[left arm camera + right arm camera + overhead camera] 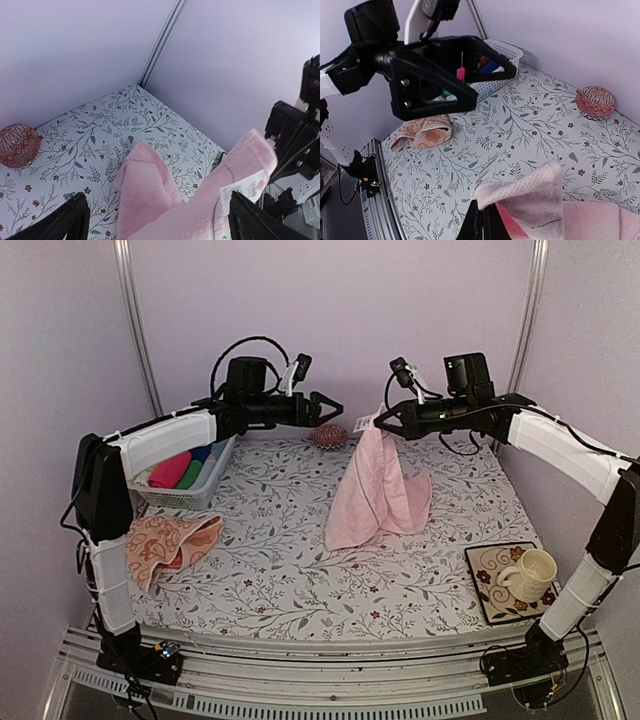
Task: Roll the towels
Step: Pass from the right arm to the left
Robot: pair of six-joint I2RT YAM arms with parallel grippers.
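Note:
The light pink towel (375, 490) hangs by one corner from my right gripper (377, 421), which is shut on it, high over the back middle of the table. The towel's lower end rests crumpled on the flowered tablecloth. In the right wrist view the shut jaws (485, 222) pinch the pink towel's (530, 195) edge beside its white label. My left gripper (335, 408) is open and raised, just left of the held corner. From its own camera, the towel (150, 200) lies between its spread fingers (160, 220) without touching them. The peach patterned towel (165, 545) lies bunched at the table's left.
A white basket (195, 495) at the back left holds magenta, green and blue rolled cloths. A red patterned round object (329, 434) sits at the back wall. A cream mug (530, 575) stands on a patterned square tray (487, 592) at the front right.

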